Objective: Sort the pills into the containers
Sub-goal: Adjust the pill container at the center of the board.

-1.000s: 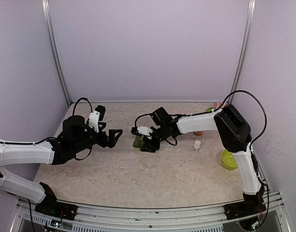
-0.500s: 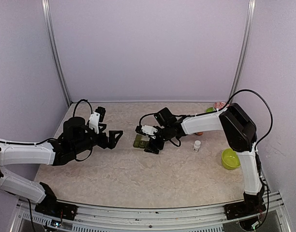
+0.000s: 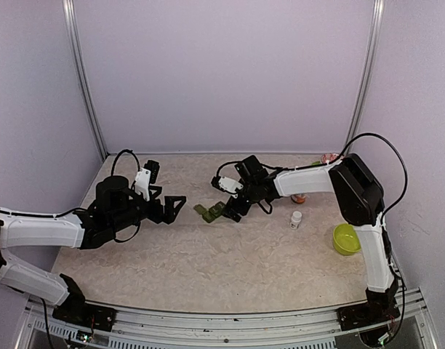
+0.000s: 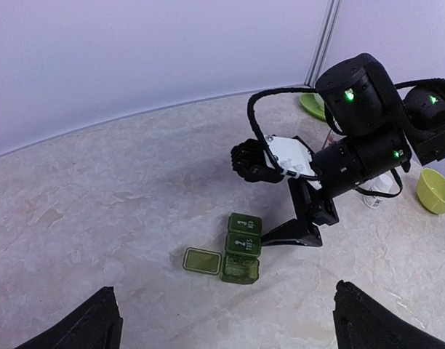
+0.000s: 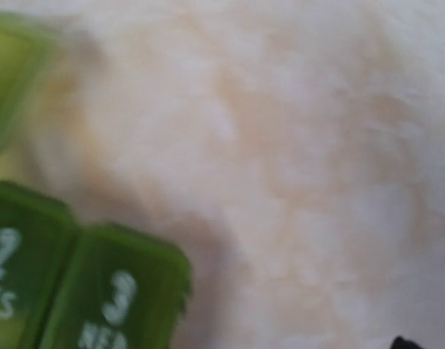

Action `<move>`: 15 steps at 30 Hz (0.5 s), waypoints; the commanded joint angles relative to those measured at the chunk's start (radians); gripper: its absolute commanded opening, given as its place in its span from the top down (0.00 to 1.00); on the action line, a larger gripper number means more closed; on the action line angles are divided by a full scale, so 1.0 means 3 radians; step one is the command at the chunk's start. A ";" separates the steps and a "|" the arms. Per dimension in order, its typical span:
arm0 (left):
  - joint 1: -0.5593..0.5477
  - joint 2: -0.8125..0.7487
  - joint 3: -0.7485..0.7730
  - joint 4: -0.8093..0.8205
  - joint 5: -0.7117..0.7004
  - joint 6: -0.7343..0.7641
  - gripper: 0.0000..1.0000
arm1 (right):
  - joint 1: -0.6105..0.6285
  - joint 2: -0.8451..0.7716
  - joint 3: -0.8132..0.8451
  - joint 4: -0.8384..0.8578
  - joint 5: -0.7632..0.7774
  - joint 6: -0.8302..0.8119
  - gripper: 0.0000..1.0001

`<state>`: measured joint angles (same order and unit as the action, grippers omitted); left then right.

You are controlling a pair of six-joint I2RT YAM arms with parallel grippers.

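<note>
A green pill organizer lies mid-table. In the left wrist view its compartments 3 and 2 are shut; the nearest one stands uncovered, its lid flipped out to the left. My right gripper hangs open just right of the organizer, one finger low beside it, holding nothing. The blurred right wrist view shows the organizer at lower left. My left gripper is open and empty, to the left of the organizer. No loose pills show.
A white pill bottle stands in front of the right forearm, an orange object behind it. A yellow-green bowl sits near the right edge. Small red and green dishes sit at the back right corner.
My right gripper opened and drew back up and to the right, off the organizer. The organizer's near lid now lies flipped open to the left. The left arm stayed put.
</note>
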<state>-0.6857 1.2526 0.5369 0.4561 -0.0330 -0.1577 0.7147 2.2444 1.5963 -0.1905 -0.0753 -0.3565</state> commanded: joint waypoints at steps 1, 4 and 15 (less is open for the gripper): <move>0.0010 0.0021 -0.0047 0.0089 0.0033 -0.0031 0.01 | -0.0065 0.0188 0.0185 -0.0115 0.0193 0.0103 0.00; 0.0005 0.0033 -0.0042 0.0100 0.0038 -0.0037 0.01 | -0.0071 0.0286 0.0330 -0.0163 0.0257 0.0126 0.00; -0.0025 0.0014 -0.0006 0.0065 0.0033 -0.0018 0.01 | -0.0076 0.0435 0.0586 -0.0201 0.0495 0.0187 0.00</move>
<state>-0.6861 1.2579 0.5316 0.4568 -0.0322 -0.1608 0.7006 2.3543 1.7695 -0.2047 0.0074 -0.3157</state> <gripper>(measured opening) 0.988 0.998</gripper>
